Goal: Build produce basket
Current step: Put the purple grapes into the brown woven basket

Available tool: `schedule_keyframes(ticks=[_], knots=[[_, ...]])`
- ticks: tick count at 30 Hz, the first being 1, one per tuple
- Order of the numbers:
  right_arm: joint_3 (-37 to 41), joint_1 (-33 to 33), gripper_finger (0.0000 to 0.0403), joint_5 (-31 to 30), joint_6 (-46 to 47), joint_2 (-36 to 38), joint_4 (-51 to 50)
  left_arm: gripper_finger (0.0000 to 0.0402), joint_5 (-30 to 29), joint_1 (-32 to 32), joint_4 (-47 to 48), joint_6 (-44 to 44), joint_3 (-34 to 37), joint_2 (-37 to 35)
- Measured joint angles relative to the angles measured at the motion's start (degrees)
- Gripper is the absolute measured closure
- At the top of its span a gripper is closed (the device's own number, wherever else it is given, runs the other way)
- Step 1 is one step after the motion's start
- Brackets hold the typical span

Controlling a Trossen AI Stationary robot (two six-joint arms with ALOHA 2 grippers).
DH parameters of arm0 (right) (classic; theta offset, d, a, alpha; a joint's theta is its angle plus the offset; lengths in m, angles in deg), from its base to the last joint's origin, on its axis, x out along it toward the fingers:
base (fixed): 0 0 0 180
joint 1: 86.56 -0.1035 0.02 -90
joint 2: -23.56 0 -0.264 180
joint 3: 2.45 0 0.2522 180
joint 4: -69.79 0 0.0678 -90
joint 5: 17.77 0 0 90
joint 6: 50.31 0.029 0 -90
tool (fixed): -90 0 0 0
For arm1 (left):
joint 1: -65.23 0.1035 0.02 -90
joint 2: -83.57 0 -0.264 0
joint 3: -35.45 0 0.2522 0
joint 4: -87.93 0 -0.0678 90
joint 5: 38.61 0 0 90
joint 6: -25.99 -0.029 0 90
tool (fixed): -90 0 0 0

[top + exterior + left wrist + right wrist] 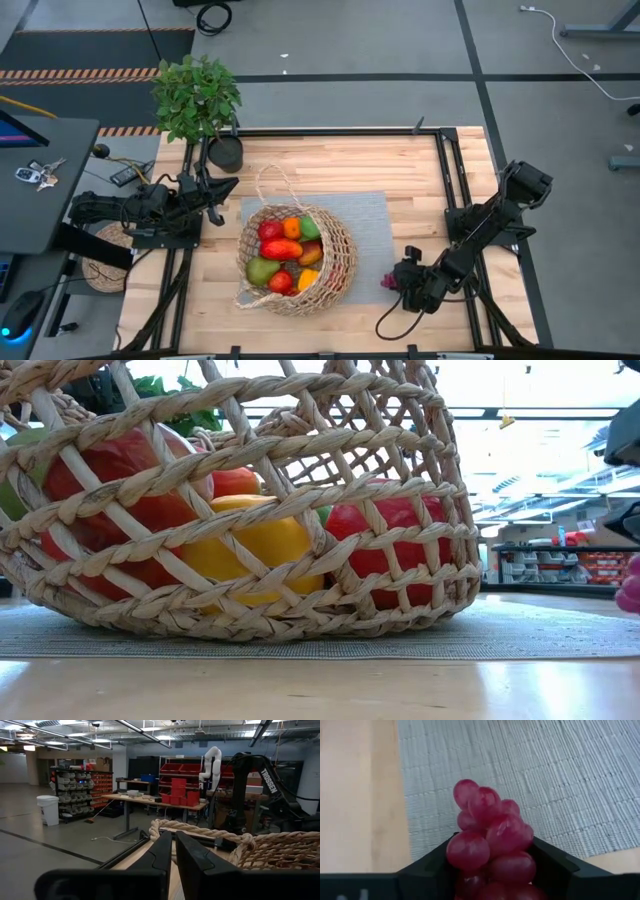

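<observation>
Meanwhile, the right claw (pixel 397 283) grips a cluster of purple-red grapes (pixel 490 847) just beside the grey woven mat (pixel 375 225) on the wooden counter (pixel 340 165). Fruit fills the round tan wicker basket (pixel 335 262); the left claw (pixel 213 212), fingers nearly together, waits beside it.

High view: overhead, straight down, whole table (pixel 400 160) in frame. Low view: table-top height, pressed close against the basket (pixel 250 510), facing the room behind. Left wrist view: level past its fingers toward far shelving, basket rim shared. Right wrist view: angled down, very near the grapes (pixel 490 850) and grey mat (pixel 545 780).
</observation>
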Motion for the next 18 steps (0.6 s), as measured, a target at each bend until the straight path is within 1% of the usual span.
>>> schedule_keyframes(ticks=[7, 12, 15, 18], knots=[[-3.33, 0.06, 0.0197, -0.56, -0.17, 0.00, -4.28, 0.0371, 0.00, -0.01, 0.00, 0.02, 0.00, 0.00], [-6.43, 1.33, 0.0197, -0.98, -0.52, 0.01, -8.56, 0.0376, 0.02, -0.01, -0.01, 0.00, 0.00, 0.00], [-9.68, 2.76, 0.0197, -1.24, -3.60, 0.02, -11.47, 0.0376, 0.02, -0.01, 0.00, 0.02, 0.00, 0.00], [-14.26, 4.51, 0.0197, -1.40, -8.96, 0.04, -15.27, 0.0372, 0.02, -0.02, -0.01, 0.00, 0.00, 0.00]])
